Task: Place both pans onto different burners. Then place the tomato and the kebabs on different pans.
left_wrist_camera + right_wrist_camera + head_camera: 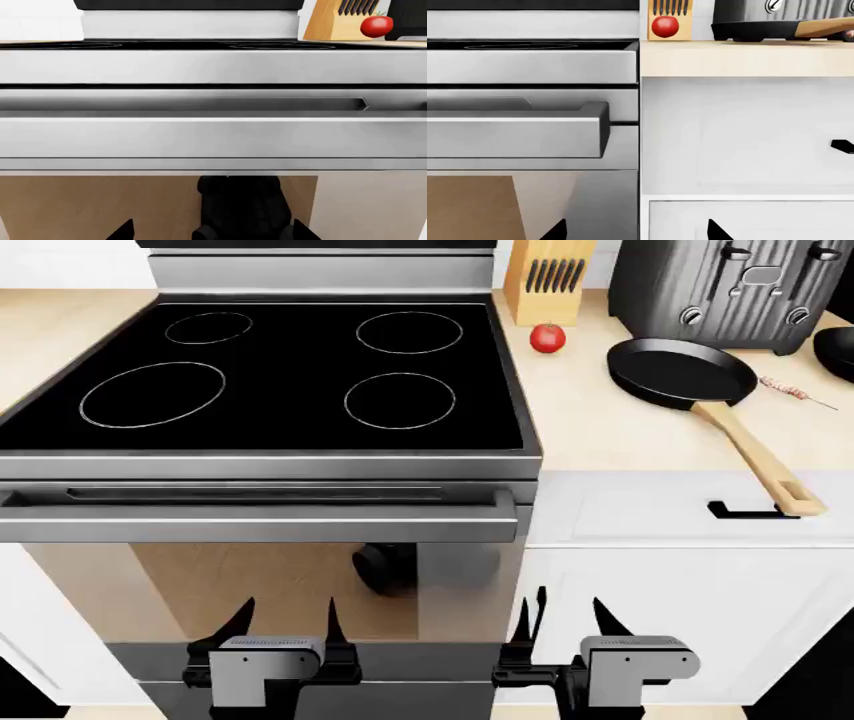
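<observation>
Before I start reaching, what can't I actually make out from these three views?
- Second pan: head view, cut off by the right edge; handle not visible.
- Kebabs: head view, too small to make out; nearly hidden behind the wooden-handled pan in the right wrist view.
- Left hand, right hand: wrist views show fingertips only.
- Burners: wrist views see them edge-on.

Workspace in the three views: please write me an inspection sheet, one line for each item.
Surface: black cooktop, four burners bare; light counter at its right.
Job's things: wooden-handled pan, tomato and kebabs all on the counter; second pan only partly in view at the edge.
Clutter: knife block and toaster at the back.
Grippers: left gripper and right gripper low before the oven, both open and holding nothing.
Cables: nothing seen.
Surroundings: oven door handle, white drawers.
</observation>
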